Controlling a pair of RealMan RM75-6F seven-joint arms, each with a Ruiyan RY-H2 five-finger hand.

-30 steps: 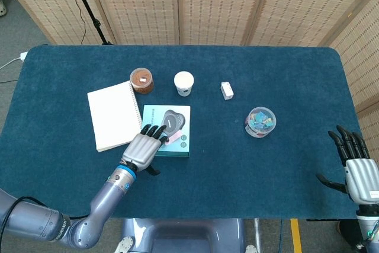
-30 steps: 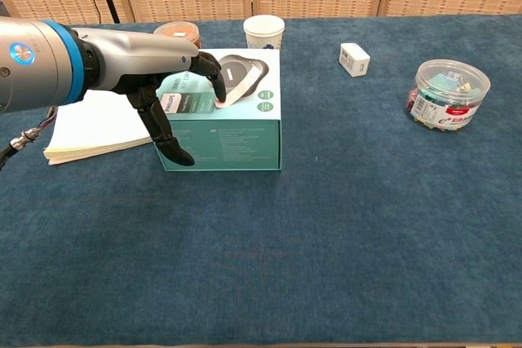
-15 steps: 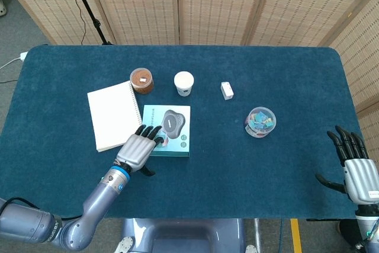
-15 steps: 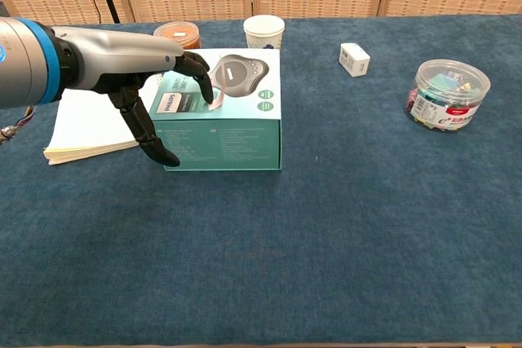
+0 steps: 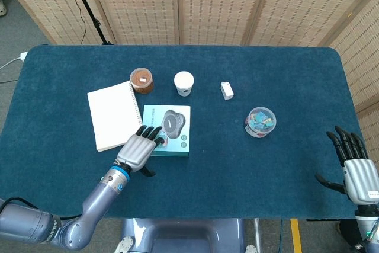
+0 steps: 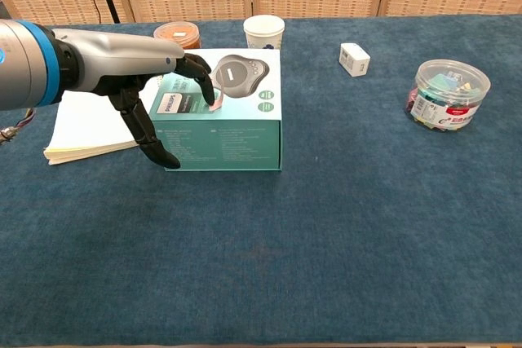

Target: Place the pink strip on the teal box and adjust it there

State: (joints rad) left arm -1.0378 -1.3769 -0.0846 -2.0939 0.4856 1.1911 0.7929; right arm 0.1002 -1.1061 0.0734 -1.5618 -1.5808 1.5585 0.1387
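Fingers [image 6: 202,71] of the left hand [image 5: 140,150] reach over the near left corner of the teal box [image 6: 232,124], their tips pressing the pink strip [image 6: 213,104] against its top; only a sliver of pink shows beneath them. Its thumb hangs down in front of the box, apart from the rest. Beside the box lie a white notebook [image 5: 113,114] and a paper cup [image 5: 184,83]. At the table's far right edge, the right hand [image 5: 357,170] holds nothing, fingers spread.
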